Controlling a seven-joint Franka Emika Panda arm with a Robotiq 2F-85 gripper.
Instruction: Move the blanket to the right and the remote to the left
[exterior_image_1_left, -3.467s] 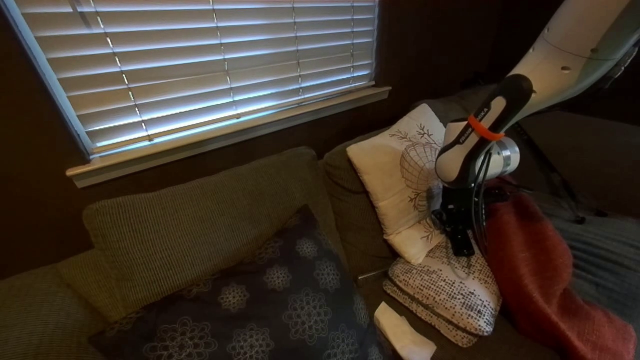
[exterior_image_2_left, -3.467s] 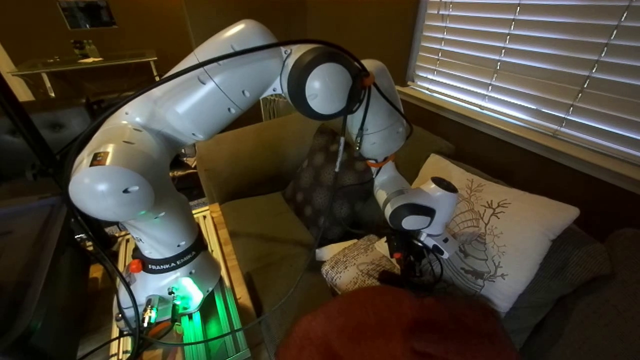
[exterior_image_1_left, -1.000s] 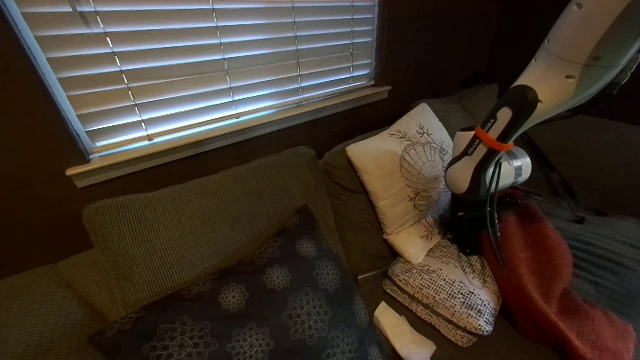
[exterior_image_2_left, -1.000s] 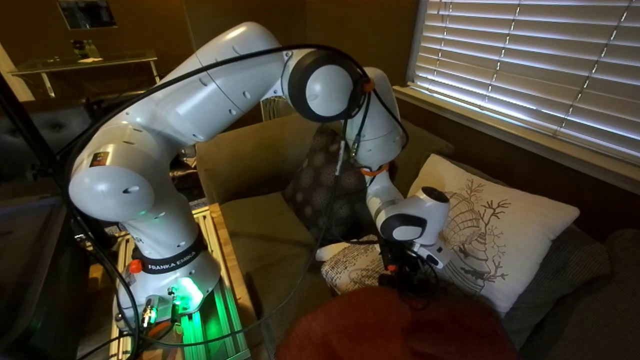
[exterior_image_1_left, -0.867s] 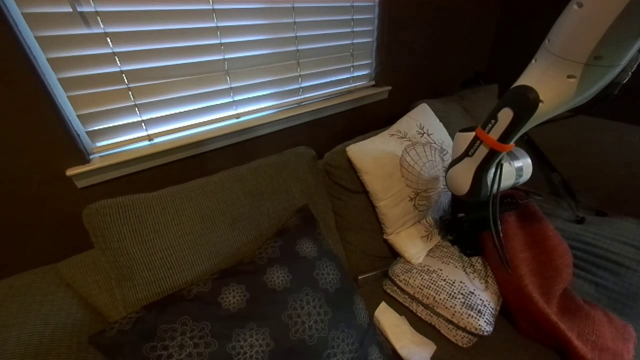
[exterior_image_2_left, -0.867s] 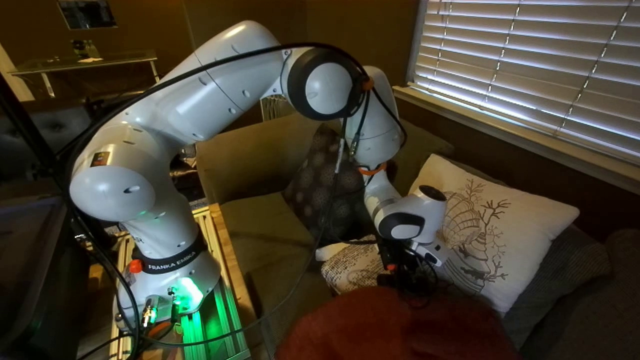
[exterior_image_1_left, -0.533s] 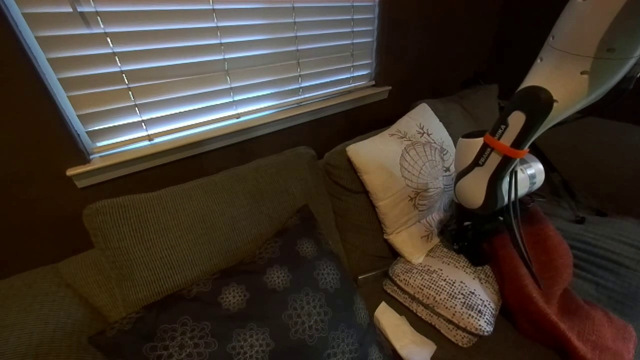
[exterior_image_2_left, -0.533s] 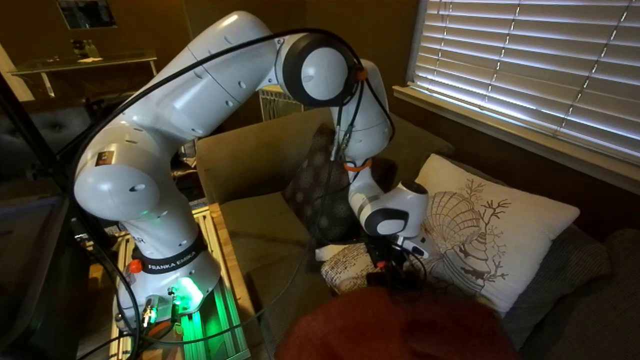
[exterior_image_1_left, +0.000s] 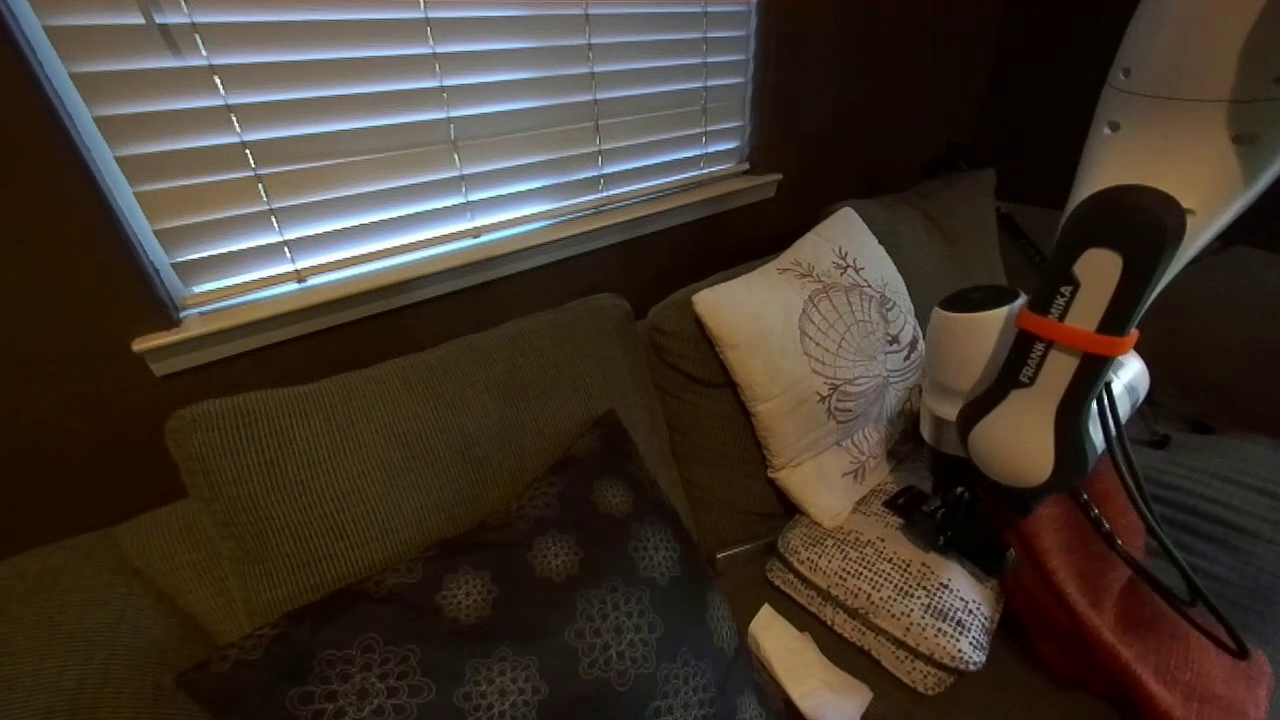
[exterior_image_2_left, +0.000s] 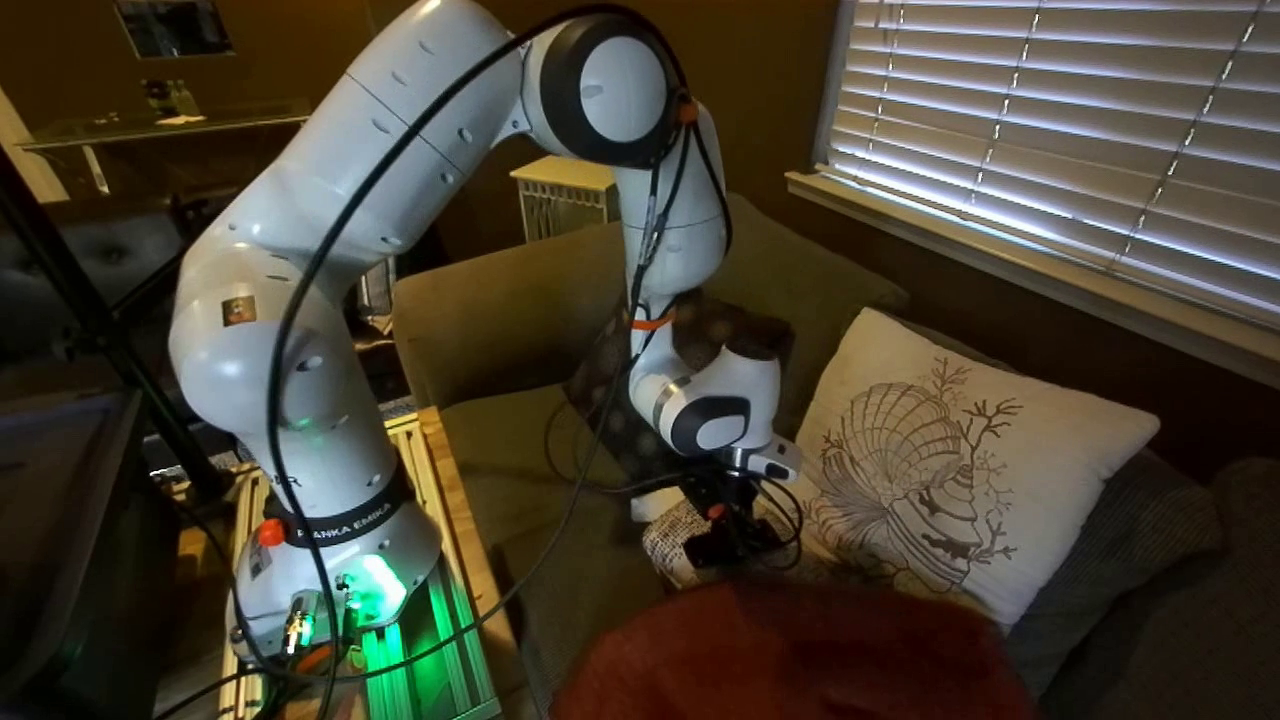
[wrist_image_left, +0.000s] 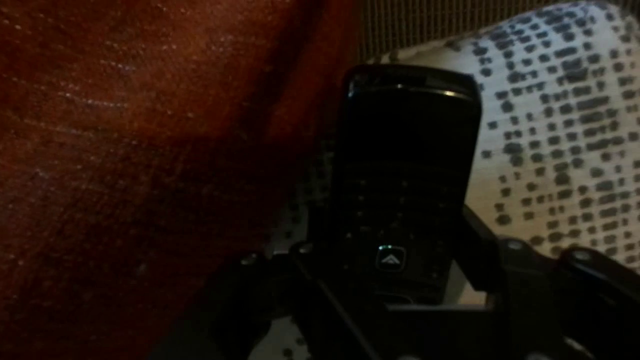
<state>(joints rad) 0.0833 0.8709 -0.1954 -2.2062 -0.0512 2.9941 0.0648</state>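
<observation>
In the wrist view the black remote (wrist_image_left: 407, 135) lies lengthwise between the fingers of my gripper (wrist_image_left: 397, 235), one finger against each long side, and I am shut on it. An exterior view has the dark remote (exterior_image_2_left: 705, 550) jutting from my gripper (exterior_image_2_left: 735, 540) over the speckled pillow. The red blanket (exterior_image_1_left: 1130, 610) lies beside that pillow, partly behind the arm and its cables; in the wrist view the blanket (wrist_image_left: 150, 125) fills the left side. Dim light blurs the exact finger contact.
Speckled pillows (exterior_image_1_left: 890, 570) lie stacked on the couch below my gripper. A white shell pillow (exterior_image_1_left: 815, 360) leans behind them. A white cloth-like item (exterior_image_1_left: 805, 665) and a dark floral pillow (exterior_image_1_left: 560, 600) are nearby. Loose cables (exterior_image_2_left: 590, 470) hang from the arm.
My gripper has carried the remote away from the shell pillow and across the speckled one, back toward the robot's base. The blanket shows no clear movement.
</observation>
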